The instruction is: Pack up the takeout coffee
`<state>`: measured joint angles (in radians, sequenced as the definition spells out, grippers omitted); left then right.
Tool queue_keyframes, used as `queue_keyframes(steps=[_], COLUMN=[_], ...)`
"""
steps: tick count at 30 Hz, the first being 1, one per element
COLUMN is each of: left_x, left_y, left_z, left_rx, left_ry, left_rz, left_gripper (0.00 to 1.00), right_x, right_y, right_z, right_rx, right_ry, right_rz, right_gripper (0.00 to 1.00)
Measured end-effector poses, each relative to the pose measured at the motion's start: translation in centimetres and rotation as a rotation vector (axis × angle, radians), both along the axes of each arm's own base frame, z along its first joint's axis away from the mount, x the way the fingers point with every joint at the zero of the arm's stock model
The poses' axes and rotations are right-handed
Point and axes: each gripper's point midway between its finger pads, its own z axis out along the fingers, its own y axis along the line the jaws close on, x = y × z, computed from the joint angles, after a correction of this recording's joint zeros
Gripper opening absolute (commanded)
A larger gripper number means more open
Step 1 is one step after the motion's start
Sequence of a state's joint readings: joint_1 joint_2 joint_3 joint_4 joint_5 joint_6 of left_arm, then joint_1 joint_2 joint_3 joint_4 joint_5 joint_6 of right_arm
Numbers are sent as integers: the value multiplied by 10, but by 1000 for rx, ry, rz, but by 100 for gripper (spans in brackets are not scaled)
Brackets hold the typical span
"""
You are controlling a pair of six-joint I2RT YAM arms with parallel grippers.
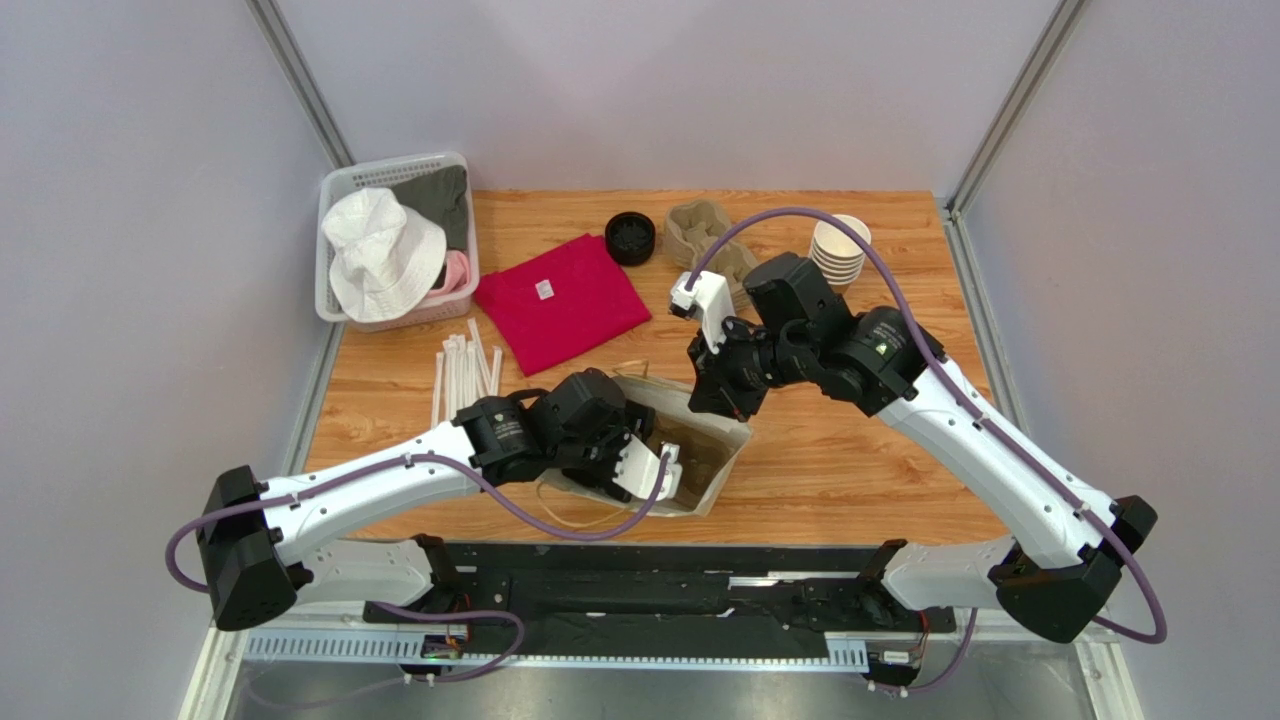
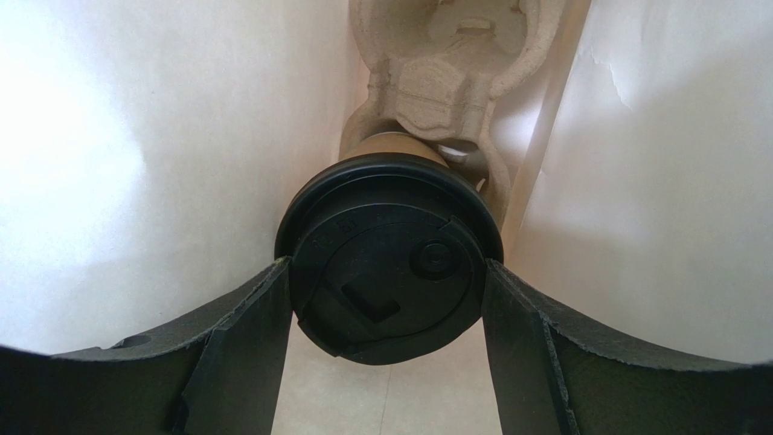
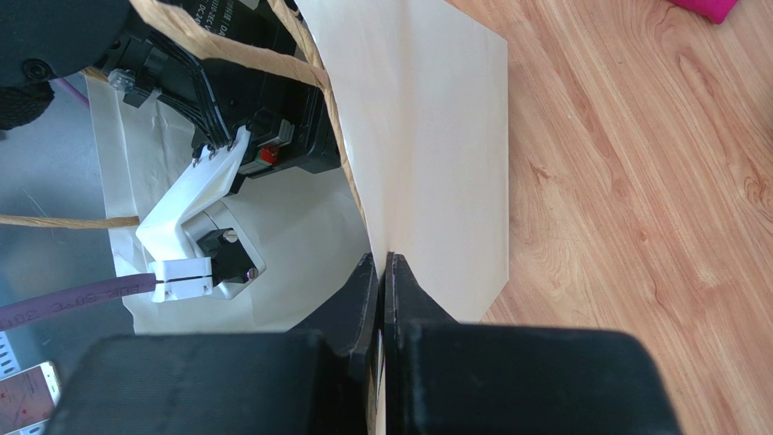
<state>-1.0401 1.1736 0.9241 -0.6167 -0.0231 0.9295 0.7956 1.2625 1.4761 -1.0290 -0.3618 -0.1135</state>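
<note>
The takeout coffee point(image 2: 386, 263), a brown cup under a round black lid, lies inside the white-lined paper bag point(image 2: 136, 163), its base set into a pulp cup carrier point(image 2: 445, 82). My left gripper point(image 2: 387, 281) reaches into the bag point(image 1: 721, 435) and its two fingers press the lid's sides. From above, the left gripper point(image 1: 658, 468) is in the bag's mouth and the cup is hidden. My right gripper point(image 3: 383, 265) is shut on the bag's rim point(image 3: 435, 136), holding the mouth apart; from above the right gripper point(image 1: 718, 399) sits at the bag's far edge.
A white basket point(image 1: 334, 195) with a white hat stands at the back left. A red cloth point(image 1: 559, 300), a loose black lid point(image 1: 631, 237), another pulp carrier point(image 1: 703, 233) and stacked paper cups point(image 1: 839, 248) lie along the back. White straws point(image 1: 463, 375) lie left of the bag.
</note>
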Motion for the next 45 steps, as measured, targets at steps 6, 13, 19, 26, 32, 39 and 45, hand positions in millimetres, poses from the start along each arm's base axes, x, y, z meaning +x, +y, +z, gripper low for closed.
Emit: queue_keyframes(steps=[6, 13, 19, 26, 32, 39, 45], left_x=[-1, 2, 12, 19, 22, 27, 28], left_y=[-2, -9, -14, -21, -26, -33, -33], left_z=[-5, -17, -22, -26, -31, -34, -41], left_rx=[12, 37, 51, 62, 82, 117, 133], left_ry=[23, 110, 178, 211, 227, 256, 266], left_rz=[-5, -11, 4, 1, -9, -10, -10], left_gripper=[0, 0, 0, 0, 0, 0, 0], right_x=[1, 3, 14, 31, 35, 40, 46], right_y=[0, 0, 0, -9, -10, -11, -16], right_z=[0, -2, -7, -11, -15, -19, -21], right_rx=[-1, -13, -25, -36, -41, -50, -50], right_ry=[-10, -21, -34, -35, -53, -80, -81], right_rz=[8, 17, 13, -26, -11, 5, -9], right_gripper=[0, 0, 0, 0, 0, 0, 0])
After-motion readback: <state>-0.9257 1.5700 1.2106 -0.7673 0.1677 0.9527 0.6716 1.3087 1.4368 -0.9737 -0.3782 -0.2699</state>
